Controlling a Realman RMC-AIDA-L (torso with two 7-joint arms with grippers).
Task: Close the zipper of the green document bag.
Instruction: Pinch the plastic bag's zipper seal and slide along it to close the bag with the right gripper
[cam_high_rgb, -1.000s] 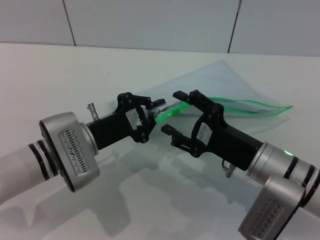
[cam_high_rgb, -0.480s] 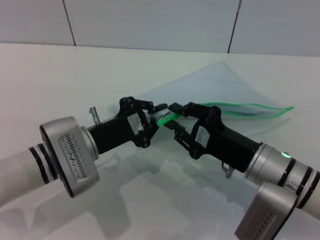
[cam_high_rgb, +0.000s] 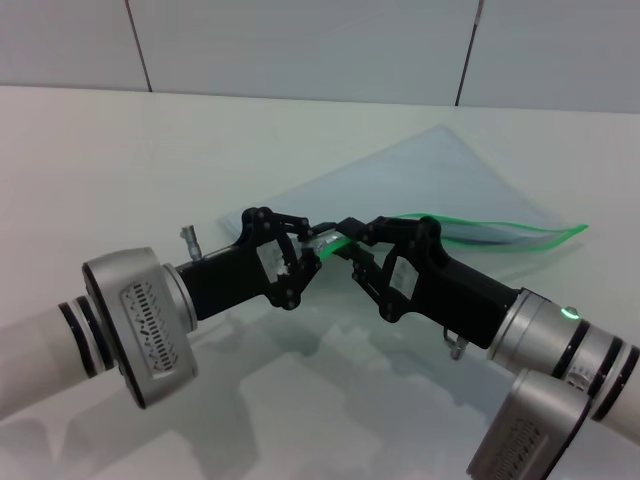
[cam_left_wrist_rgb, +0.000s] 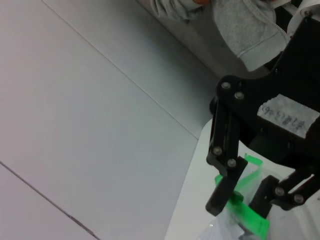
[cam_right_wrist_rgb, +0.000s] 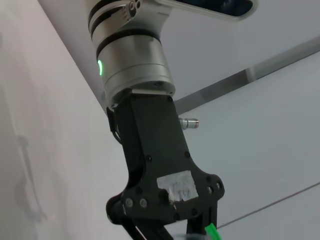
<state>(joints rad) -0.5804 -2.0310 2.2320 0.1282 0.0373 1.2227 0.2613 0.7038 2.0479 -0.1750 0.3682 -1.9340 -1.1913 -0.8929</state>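
Observation:
The green document bag (cam_high_rgb: 430, 175), pale blue-grey and translucent, lies on the white table past both grippers. Its zipper (cam_high_rgb: 500, 232) is a bright green strip along the near edge; the strip bulges upward there and its two sides stand apart. The left end of the strip is lifted off the table. My left gripper (cam_high_rgb: 308, 243) is shut on that lifted end of the bag. My right gripper (cam_high_rgb: 348, 245) meets it tip to tip and is closing on the zipper just beside it. In the left wrist view the green strip (cam_left_wrist_rgb: 239, 206) sits between black fingers (cam_left_wrist_rgb: 222, 192). The slider is hidden.
The white table (cam_high_rgb: 120, 150) stretches to the left and far side of the bag. A grey tiled wall (cam_high_rgb: 300, 40) rises behind it. Both forearms cross the near part of the table, leaving a wide stretch of bare table between them.
My right gripper has dropped slightly and its fingers have gone from wide open to partly shut. The left gripper holds the bag's end and has shifted slightly right.

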